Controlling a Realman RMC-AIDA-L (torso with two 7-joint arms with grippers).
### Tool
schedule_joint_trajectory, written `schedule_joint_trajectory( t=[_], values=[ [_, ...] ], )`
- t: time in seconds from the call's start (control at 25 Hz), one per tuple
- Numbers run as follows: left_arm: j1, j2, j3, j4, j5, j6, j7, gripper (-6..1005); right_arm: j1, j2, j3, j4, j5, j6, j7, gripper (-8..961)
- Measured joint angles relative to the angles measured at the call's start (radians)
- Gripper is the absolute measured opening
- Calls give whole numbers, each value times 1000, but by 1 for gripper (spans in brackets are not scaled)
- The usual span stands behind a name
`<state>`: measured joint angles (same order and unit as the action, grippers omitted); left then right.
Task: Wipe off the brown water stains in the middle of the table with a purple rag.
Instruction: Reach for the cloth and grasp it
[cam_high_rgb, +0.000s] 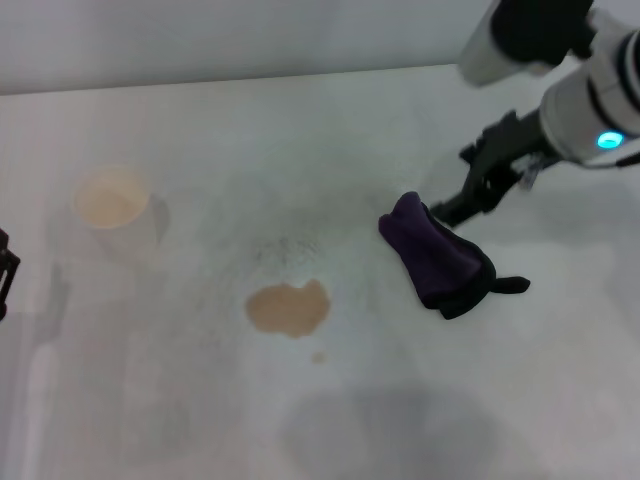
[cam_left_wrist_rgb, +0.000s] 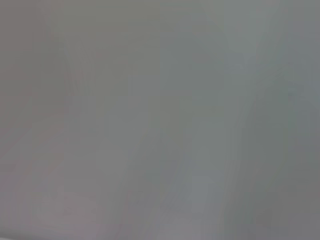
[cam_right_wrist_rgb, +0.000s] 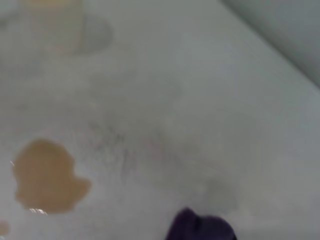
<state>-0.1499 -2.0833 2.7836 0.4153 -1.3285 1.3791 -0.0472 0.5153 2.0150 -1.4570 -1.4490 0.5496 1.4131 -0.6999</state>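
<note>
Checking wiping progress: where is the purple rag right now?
In the head view the purple rag lies on the table, right of the brown water stains and apart from them, at the right tool.

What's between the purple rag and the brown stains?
Nothing: only bare table with faint grey smudges separates the purple rag from the brown water stains, clearest in the head view.

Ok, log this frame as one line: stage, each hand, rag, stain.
stage: reaching rag | right hand: at dark purple bunched rag | left hand: moving slowly, table edge | tan-brown wavy stain: unwiped, apart from rag
</note>
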Motion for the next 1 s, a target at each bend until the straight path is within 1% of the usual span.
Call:
schedule_joint_trajectory(
  t=[0.12,0.28,0.36,0.56,0.72,1.0],
  values=[
    [-8,0,-13,-5,-1,1,0,891,-4,2,-80,6,-31,-6,47,864],
    [-25,0,-23,-9,-1,2,0,891,-2,4,-165,75,-31,-71,71,855],
    [-29,0,-25,-13,-1,2,0,891,3,5,-185,103,-34,-100,75,849],
    [-30,0,-24,-17,-1,2,0,892,8,5,-192,147,-33,-152,77,660],
    [-30,1,-21,-17,-1,-1,-2,892,21,6,-193,194,-35,-183,80,639],
    [-28,1,-19,-16,-1,0,-3,892,67,7,-189,286,-30,-186,86,589]
  ],
)
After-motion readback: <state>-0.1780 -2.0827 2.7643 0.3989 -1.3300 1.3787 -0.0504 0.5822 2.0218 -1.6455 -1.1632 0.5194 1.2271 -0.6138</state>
